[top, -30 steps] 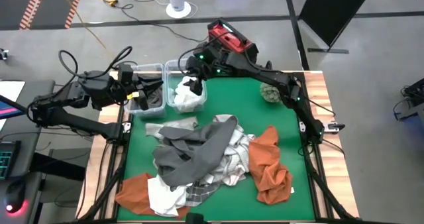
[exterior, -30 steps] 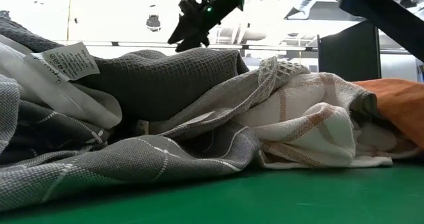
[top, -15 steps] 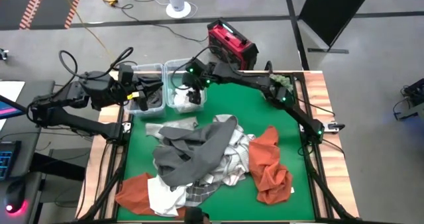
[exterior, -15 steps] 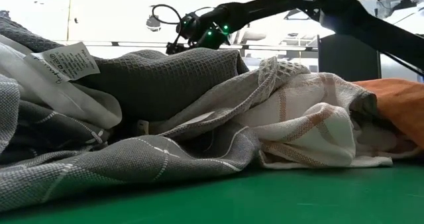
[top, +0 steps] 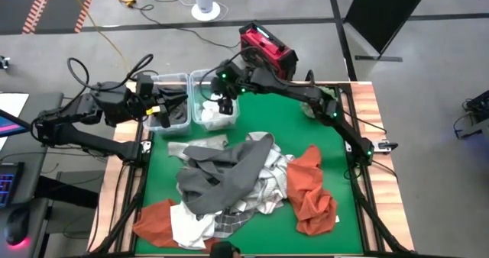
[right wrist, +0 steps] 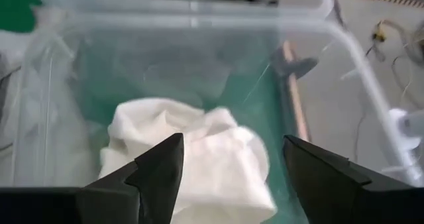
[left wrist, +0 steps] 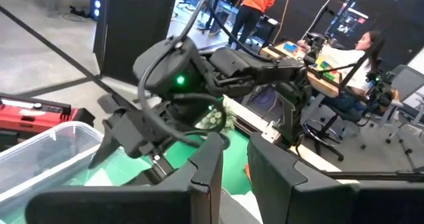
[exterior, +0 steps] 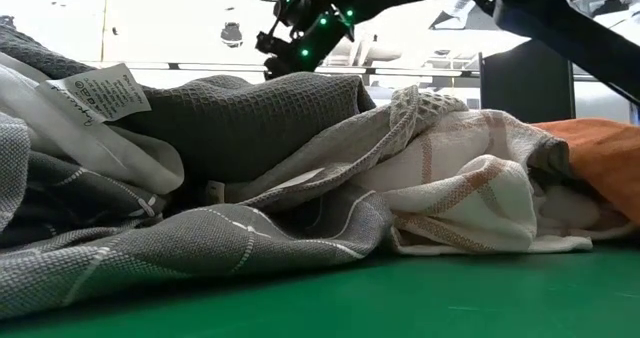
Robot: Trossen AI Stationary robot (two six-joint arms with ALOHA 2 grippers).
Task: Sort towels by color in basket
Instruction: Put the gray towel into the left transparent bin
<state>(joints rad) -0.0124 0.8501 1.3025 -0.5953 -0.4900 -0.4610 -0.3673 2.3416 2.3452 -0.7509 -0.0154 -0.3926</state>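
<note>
Right gripper (top: pixel 224 103) found over the right bin (top: pixel 200 80), fingers spread wide, nothing held; white towel (right wrist: pixel 192 161) lay loose inside that bin. Left gripper (top: pixel 159 107) parked at the left bin (top: pixel 173 79), nearly closed, no cloth seen between its fingers. Remaining towels (top: pixel 229 182) heaped mid-table: grey, checked, white, orange (top: pixel 309 185). Judged light, limp and prone to snag on neighbours. Best taken by pinching a raised fold or free edge of a top piece, then lifting clear.

Overhead, looking straight down; level at tabletop, close against heaped cloth; wrist-mounted, the right facing one clear plastic bin (right wrist: pixel 199 25) shared with overhead, the left facing the right arm.
</note>
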